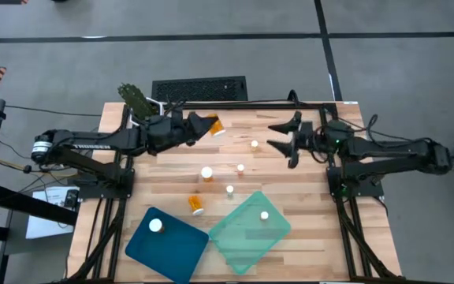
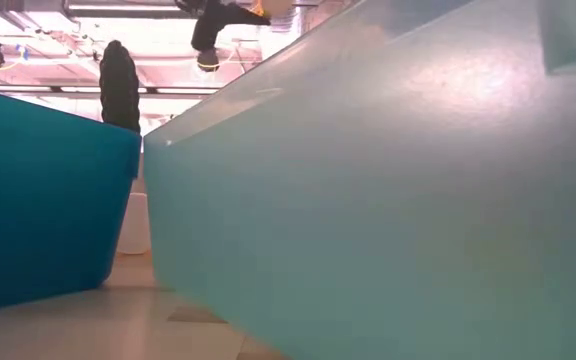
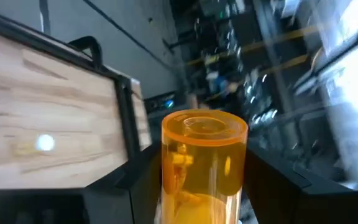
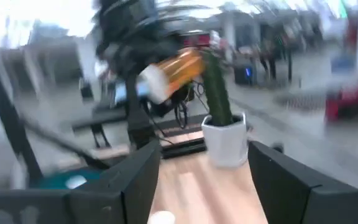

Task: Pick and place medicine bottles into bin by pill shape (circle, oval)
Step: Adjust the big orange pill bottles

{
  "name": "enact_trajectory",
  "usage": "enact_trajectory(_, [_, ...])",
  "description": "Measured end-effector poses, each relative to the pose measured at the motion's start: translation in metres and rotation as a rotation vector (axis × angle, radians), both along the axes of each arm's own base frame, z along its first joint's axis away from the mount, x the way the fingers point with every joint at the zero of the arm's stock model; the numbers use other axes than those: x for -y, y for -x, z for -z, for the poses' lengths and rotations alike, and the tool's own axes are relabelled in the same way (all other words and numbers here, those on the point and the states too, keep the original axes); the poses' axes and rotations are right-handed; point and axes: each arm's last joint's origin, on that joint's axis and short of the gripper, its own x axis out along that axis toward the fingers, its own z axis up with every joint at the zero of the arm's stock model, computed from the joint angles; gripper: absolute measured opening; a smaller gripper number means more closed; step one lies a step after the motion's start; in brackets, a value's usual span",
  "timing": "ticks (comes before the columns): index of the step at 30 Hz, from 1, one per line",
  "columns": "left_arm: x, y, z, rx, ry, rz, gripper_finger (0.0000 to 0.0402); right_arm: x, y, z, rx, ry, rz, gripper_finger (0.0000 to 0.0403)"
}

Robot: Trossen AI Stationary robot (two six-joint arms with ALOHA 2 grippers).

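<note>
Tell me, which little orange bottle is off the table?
The amber-orange plastic bottle in the left claw; the other bottles sit on the table or in trays.

Teal tray [image 2: 388,200] beside blue tray [image 2: 38,200]

You have eight medicine bottles [image 1: 206,173] in sight: five loose on the bench [image 1: 306,181], one held aloft, one in each tray. Two trays, a dark blue tray [image 1: 176,251] and a pale teal tray [image 1: 243,237]. One potted plant [image 1: 136,99].
</note>
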Motion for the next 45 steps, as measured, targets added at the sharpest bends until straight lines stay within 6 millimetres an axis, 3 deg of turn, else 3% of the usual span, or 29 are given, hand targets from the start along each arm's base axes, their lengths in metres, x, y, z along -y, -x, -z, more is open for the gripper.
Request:
enact_trajectory(6, [-0.003, -0.016, 0.004, 0.149, 0.111, -0.08, 0.0191, -0.018, -0.026, -0.022, -0.107, 0.576, 0.131, 0.0256])
enact_trajectory(13, [-0.004, -0.041, 0.02, 0.248, 0.212, -0.089, 0.0192, -0.027, -0.058, -0.05, -0.184, 0.873, 0.206, 0.0256])
enact_trajectory(21, [-0.009, -0.056, 0.031, 0.312, 0.254, -0.085, 0.0192, -0.027, -0.081, -0.043, -0.359, 0.92, 0.136, 0.0256])
enact_trajectory(28, [-0.009, -0.056, 0.03, 0.315, 0.254, -0.087, 0.0192, -0.027, -0.085, -0.042, -0.381, 0.978, 0.13, 0.0258])
enact_trajectory(39, [-0.01, -0.056, 0.03, 0.315, 0.254, -0.088, 0.0192, -0.026, -0.085, -0.045, -0.38, 1.078, 0.154, 0.0336])
enact_trajectory(45, [-0.01, -0.056, 0.031, 0.321, 0.266, -0.088, 0.0192, -0.02, -0.09, -0.042, -0.391, 1.111, 0.176, 0.0343])
